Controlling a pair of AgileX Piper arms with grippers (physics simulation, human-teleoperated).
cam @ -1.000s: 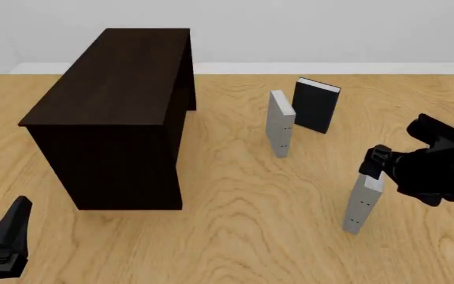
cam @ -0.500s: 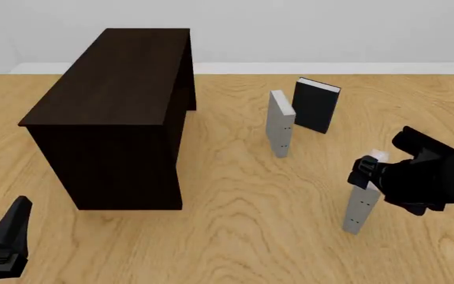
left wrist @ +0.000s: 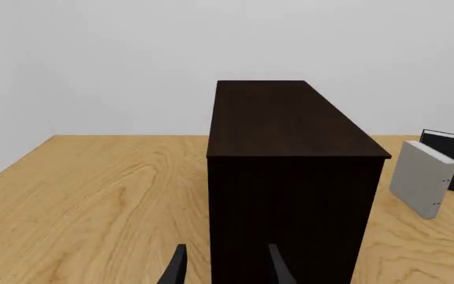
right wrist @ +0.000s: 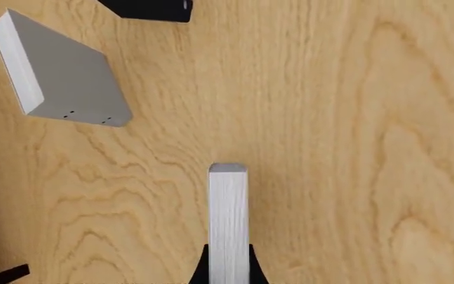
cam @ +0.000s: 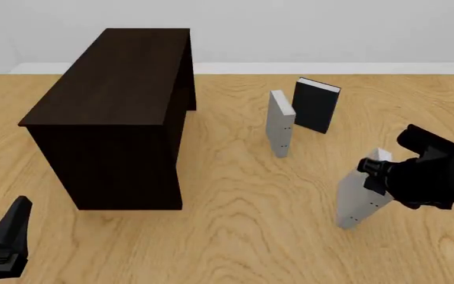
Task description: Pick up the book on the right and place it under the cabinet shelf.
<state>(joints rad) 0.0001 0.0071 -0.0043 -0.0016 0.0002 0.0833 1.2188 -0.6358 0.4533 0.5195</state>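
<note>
The book (cam: 356, 200) on the right is a thin grey hardcover, tilted with its top toward the right. My right gripper (cam: 377, 170) is shut on its top end. In the right wrist view the white page edges of the book (right wrist: 228, 213) run out from between the fingers (right wrist: 201, 271), which press on both covers. The dark cabinet shelf (cam: 116, 106) stands at the left, well away from the book. My left gripper (cam: 7, 236) is open and empty near the front left corner. In the left wrist view the cabinet shelf (left wrist: 290, 177) stands straight ahead of its fingertips (left wrist: 178, 269).
A second grey book (cam: 280, 123) stands upright mid-table, with a black book (cam: 316, 105) just behind it. Both also show in the right wrist view, the grey book (right wrist: 61, 74) and black book (right wrist: 148, 9), and in the left wrist view, the grey book (left wrist: 422, 177) beside the cabinet.
The right gripper has closed on the top of the book. The book has gone from upright to tilted, its lower end swinging left. The left arm has not moved.
</note>
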